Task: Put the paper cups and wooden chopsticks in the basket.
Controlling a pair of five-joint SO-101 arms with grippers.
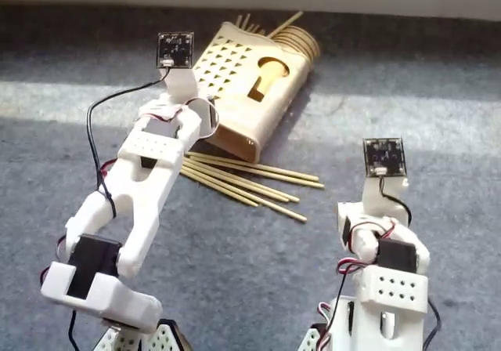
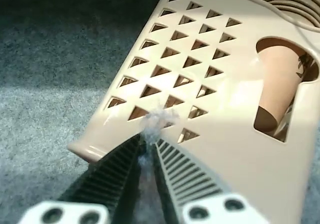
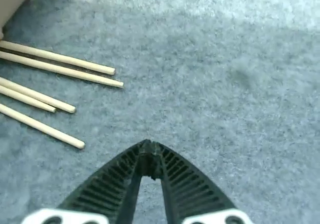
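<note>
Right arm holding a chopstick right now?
No, the right gripper is shut on nothing above the carpet, and the chopsticks lie on the carpet apart from it.

Bright sun band across carpet (image 1: 438, 124); foreground shaded.

A tan basket (image 1: 235, 77) lies on its side on the grey carpet (image 1: 438, 116), right at the left gripper (image 1: 202, 117). The left arm (image 1: 133, 202) covers most of that gripper. Paper cups (image 1: 301, 41) sit stacked in the basket's open end, on the far side from the gripper. A few thin sticks (image 1: 244, 22) poke out there too. A bunch of wooden chopsticks (image 1: 250, 180) lies flat on the carpet just beside the gripper, between it and the right arm (image 1: 387, 288).
</note>
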